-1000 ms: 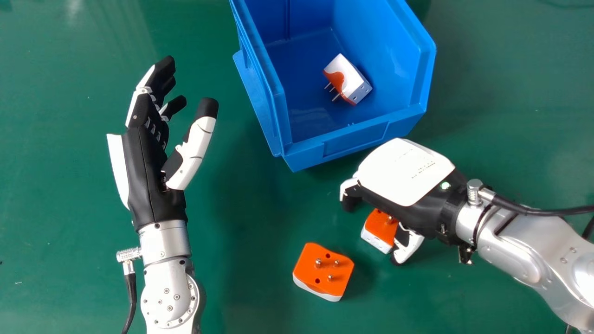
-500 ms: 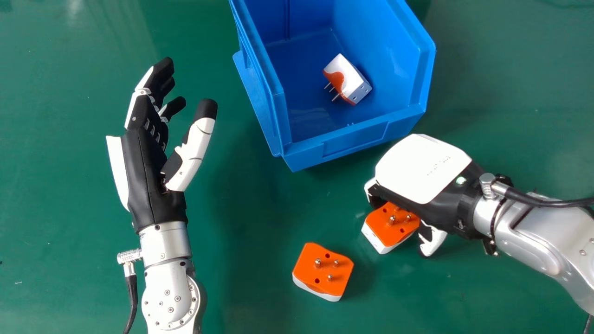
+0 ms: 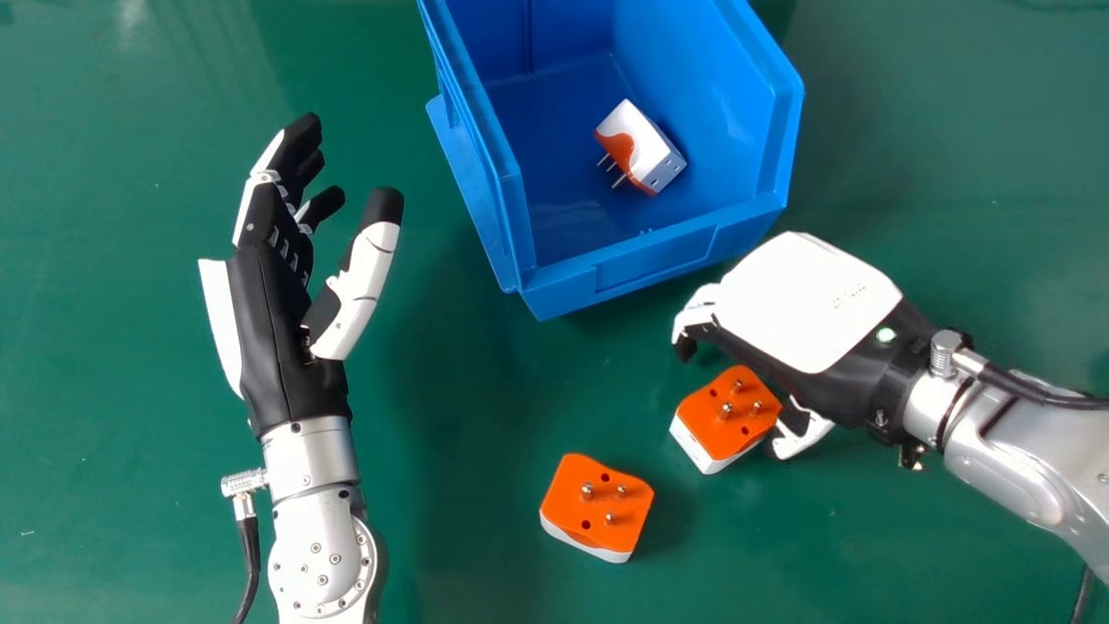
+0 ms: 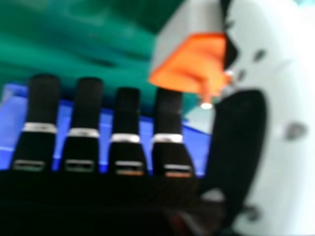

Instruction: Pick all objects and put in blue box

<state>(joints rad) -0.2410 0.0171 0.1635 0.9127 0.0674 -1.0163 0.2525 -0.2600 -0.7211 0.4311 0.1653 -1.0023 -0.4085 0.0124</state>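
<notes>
My right hand [image 3: 806,303] is held palm down, open, just beyond an orange-and-white plug adapter [image 3: 728,412], its thumb beside the adapter's right edge. In the right hand view the right hand [image 4: 128,108] has straight fingers, with the adapter [image 4: 189,61] near the thumb. A second adapter [image 3: 598,505] lies pins up on the table, nearer and to the left. The blue box [image 3: 658,260] holds a third adapter [image 3: 641,147], tipped on its side. Over the table's left part is my left hand [image 3: 277,321], open and holding nothing.
The green table [image 3: 468,416] surrounds everything. The blue box's front wall stands close beyond the right hand, and its left wall faces the left hand across a gap. A black cable [image 3: 1040,390] runs along the right forearm.
My right hand has moved right and slightly away, uncovering more of the nearby adapter. Its fingers have closed somewhat. The left hand has hardly moved.
</notes>
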